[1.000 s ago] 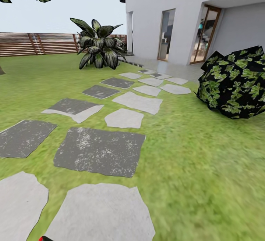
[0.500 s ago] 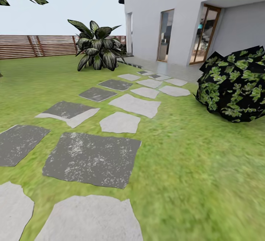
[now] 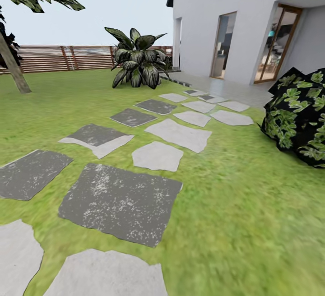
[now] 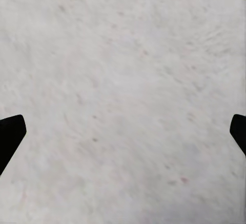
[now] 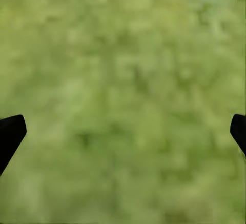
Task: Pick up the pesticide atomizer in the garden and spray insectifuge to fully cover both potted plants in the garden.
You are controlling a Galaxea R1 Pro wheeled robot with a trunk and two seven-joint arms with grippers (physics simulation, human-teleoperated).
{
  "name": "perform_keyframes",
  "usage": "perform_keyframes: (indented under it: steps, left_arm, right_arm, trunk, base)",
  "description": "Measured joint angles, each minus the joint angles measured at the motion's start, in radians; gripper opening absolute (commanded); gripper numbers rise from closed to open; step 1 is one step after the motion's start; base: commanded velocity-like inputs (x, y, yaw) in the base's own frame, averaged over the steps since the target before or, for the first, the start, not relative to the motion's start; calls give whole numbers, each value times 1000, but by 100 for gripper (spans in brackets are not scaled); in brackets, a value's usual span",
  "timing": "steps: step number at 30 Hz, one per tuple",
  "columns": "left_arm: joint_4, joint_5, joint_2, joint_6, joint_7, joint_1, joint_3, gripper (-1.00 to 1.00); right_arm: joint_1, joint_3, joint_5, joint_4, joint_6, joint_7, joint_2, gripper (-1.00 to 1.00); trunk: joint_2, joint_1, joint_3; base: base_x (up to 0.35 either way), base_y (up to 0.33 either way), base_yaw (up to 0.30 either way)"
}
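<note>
Garden lawn [image 3: 253, 224] spreads wide before the white house [image 3: 253, 20], with the brown slatted fence [image 3: 54, 57] closing its far side. Grey stepping slabs [image 3: 119, 203] lead toward the house past a dark leafy shrub [image 3: 300, 120] and a broad-leaved plant [image 3: 140, 59]. No atomizer or small potted plants can be seen here; likely the robot is in transit. Left gripper [image 4: 123, 131] hangs over a pale slab, right gripper [image 5: 123, 131] over grass, both with jaws spread wide and empty, presumably ready for the pickup
</note>
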Motion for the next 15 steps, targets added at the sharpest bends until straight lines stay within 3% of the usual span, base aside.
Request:
perform_keyframes:
  steps: [10, 15]
  left_arm:
    - [0, -1, 1, 0, 0, 2, 0, 100]
    - [1, -1, 2, 0, 0, 3, 0, 100]
  right_arm:
    - [0, 0, 0, 0, 0, 1, 0, 100]
    - [0, 0, 0, 1, 0, 1, 0, 100]
  trunk:
    - [0, 0, 0]
    - [0, 0, 0]
  base:
    - [288, -133, 275]
    - [320, -26, 275]
